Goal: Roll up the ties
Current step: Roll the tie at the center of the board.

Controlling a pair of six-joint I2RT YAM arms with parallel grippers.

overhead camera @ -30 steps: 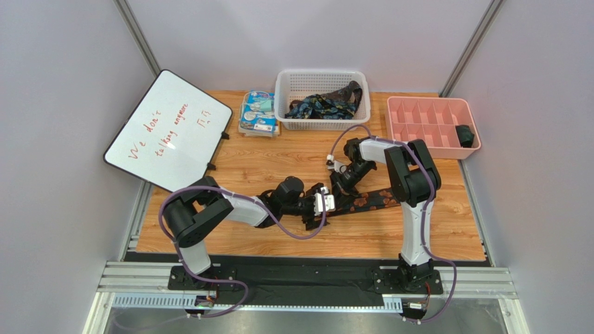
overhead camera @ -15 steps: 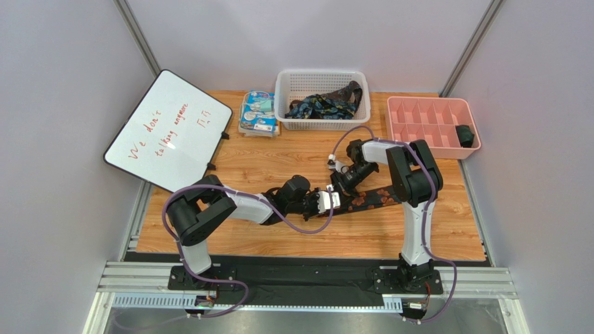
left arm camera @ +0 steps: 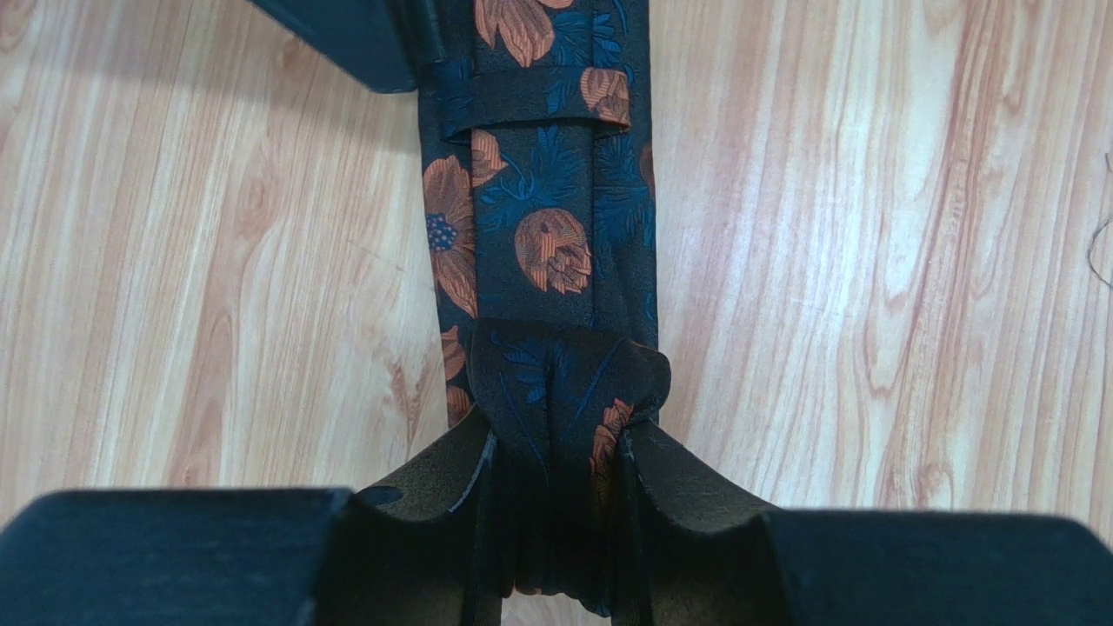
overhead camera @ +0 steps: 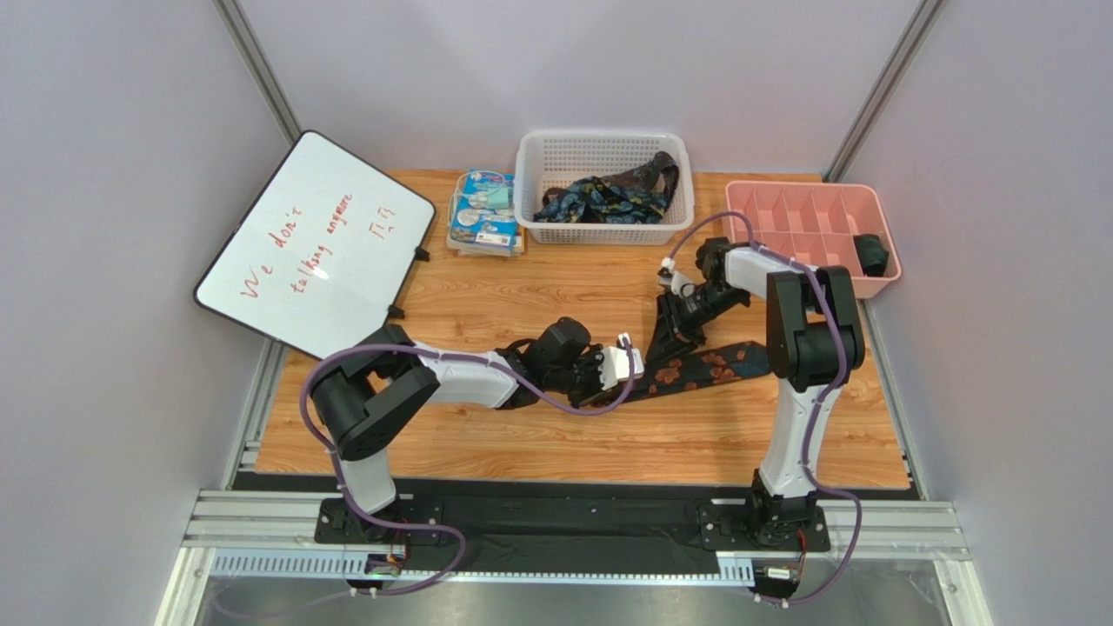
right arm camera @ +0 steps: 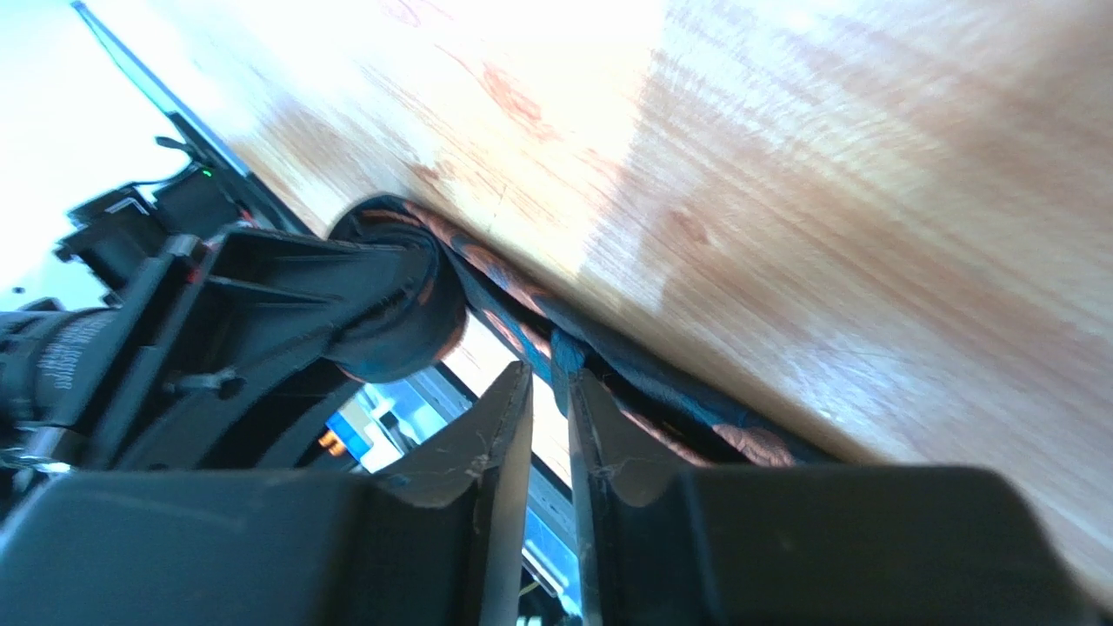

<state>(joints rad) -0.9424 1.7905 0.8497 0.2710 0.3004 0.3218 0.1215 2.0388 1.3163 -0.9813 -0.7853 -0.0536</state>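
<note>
Left pincer [left arm camera: 559,450]: clamped on the rolled end of the tie [left arm camera: 542,248].
Right pincer [right arm camera: 549,391]: slightly parted, empty, beside the tie.
Place: bench [overhead camera: 523,300], on the basket's [overhead camera: 601,134] near side.
Risk: roll could spring loose if the clamp slackens.

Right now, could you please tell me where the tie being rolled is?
In the top view, the tie lies on the table right of centre, nearer the arms than the white basket, its folded end pinched in the left gripper.
</note>
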